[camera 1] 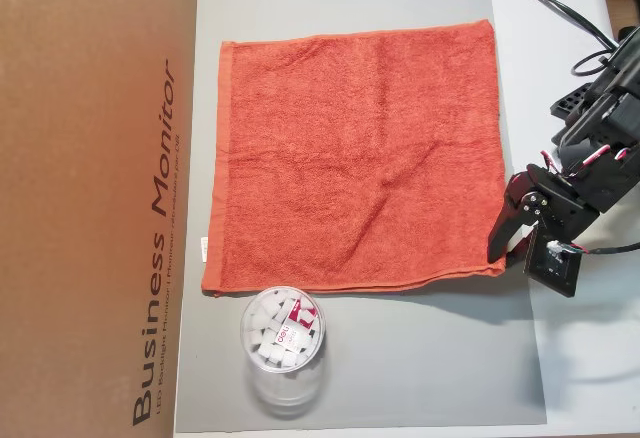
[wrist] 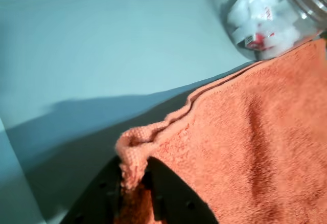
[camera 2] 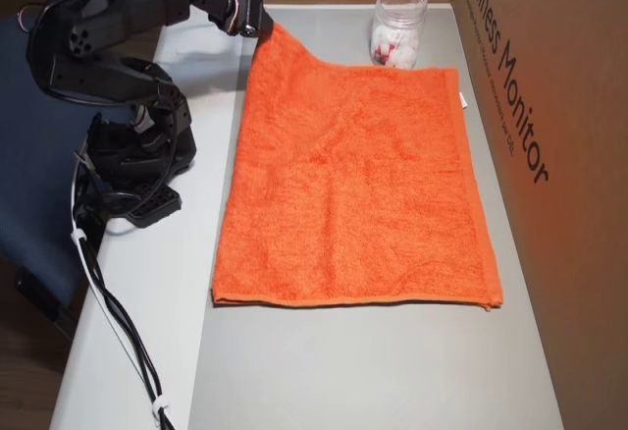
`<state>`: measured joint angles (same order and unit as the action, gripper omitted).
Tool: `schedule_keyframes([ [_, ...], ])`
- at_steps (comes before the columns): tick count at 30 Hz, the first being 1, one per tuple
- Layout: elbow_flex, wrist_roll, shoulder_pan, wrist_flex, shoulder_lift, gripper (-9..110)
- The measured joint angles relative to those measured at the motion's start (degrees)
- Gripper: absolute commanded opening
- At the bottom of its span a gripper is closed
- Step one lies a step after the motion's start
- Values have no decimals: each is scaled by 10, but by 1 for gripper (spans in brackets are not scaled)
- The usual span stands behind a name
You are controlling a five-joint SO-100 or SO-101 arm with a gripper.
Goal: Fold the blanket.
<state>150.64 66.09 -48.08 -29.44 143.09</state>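
gripper (wrist: 134,193) pinching blanket (camera 1: 360,153) corner | jar (camera 1: 283,343) touching hem | box (camera 1: 90,188) alongside

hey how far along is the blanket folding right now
Partway. Done: the hand has closed on one corner of the blanket, the corner nearest the clear jar's side, and the wrist view shows cloth pinched between its fingers and slightly raised. In hand: lifting that corner. Left: the next fold, since the blanket lies flat in two layers in both overhead views.
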Motion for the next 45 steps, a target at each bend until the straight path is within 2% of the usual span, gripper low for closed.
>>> schedule_keyframes([
  [8, 0, 2, 27, 0, 49, 0],
  [15, -5, 8, 144, 0, 73, 0],
  [27, -59, 8, 238, 0, 73, 0],
  [45, -129, 3, 438, 0, 73, 0],
])
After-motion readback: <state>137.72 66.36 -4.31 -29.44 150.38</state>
